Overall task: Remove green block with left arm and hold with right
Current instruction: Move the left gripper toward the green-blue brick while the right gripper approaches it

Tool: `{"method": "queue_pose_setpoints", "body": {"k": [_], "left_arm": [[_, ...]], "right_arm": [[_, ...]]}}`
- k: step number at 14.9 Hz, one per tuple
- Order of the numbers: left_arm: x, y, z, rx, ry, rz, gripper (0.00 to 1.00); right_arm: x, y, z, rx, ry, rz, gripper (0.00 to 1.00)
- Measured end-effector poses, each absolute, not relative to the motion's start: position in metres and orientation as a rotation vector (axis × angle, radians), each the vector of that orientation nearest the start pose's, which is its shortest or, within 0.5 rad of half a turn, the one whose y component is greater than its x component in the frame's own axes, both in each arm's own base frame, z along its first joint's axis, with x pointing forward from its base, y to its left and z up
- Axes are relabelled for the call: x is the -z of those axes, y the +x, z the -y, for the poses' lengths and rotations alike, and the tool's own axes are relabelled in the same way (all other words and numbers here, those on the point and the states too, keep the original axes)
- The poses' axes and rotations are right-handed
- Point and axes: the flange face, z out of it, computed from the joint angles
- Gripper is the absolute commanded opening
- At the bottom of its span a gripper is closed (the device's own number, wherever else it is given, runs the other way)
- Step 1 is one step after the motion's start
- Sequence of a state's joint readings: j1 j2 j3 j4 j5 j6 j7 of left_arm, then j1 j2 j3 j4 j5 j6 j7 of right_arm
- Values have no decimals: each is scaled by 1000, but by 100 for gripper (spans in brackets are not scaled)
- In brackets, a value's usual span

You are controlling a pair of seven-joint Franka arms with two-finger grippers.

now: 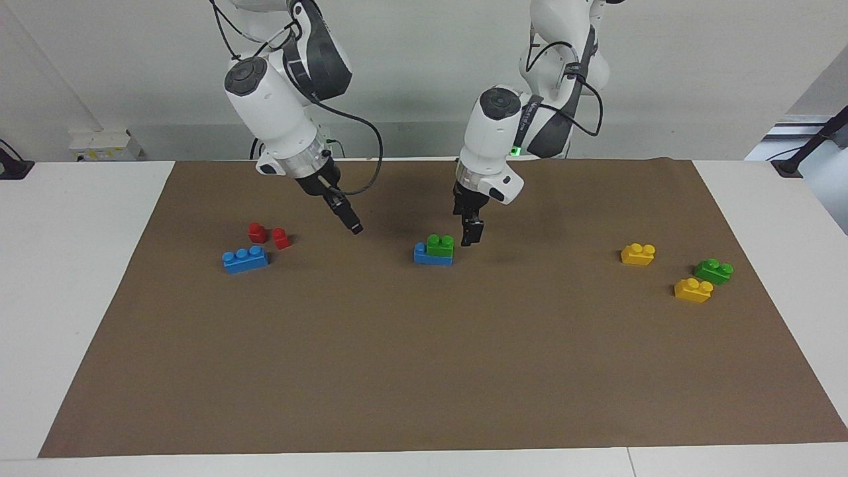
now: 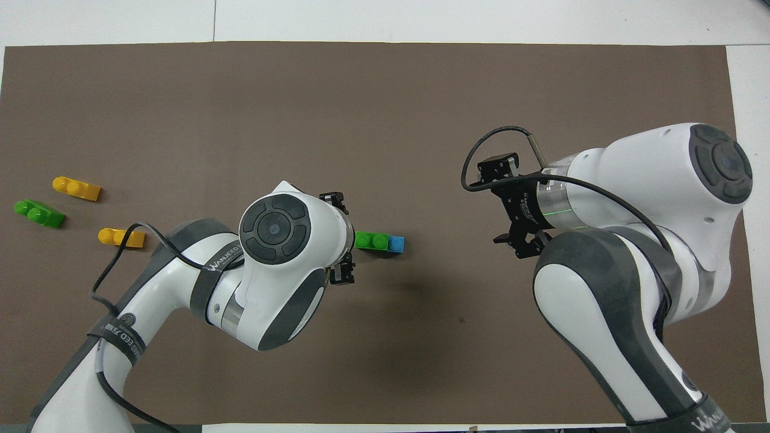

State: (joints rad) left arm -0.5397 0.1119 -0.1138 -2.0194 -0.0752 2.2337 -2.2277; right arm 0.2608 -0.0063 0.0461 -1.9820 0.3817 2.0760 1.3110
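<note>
A green block (image 1: pixel 440 245) with two studs sits on a blue brick (image 1: pixel 424 255) at the middle of the brown mat; both show in the overhead view, the green block (image 2: pixel 371 240) and the blue brick (image 2: pixel 396 243). My left gripper (image 1: pixel 470 237) hangs in the air above and just beside the green block, on the side toward the left arm's end, and apart from it. In the overhead view the left gripper (image 2: pixel 340 238) is open and empty. My right gripper (image 1: pixel 355 227) hangs in the air over bare mat between the red blocks and the stack. In the overhead view the right gripper (image 2: pixel 509 207) is open and empty.
Two red blocks (image 1: pixel 268 235) and a blue three-stud brick (image 1: pixel 245 258) lie toward the right arm's end. A second green block (image 1: pixel 713 270) and two yellow bricks (image 1: pixel 638 254) (image 1: pixel 693 290) lie toward the left arm's end.
</note>
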Motion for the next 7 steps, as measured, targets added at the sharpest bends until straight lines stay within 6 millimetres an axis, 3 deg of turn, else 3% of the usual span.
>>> {"method": "queue_pose_setpoints", "body": {"k": [7], "left_arm": [[-391,465,366,99,2086,-2200,100]], "right_arm": [[-443,530,-200,-308,-2213,-1677,100]]}}
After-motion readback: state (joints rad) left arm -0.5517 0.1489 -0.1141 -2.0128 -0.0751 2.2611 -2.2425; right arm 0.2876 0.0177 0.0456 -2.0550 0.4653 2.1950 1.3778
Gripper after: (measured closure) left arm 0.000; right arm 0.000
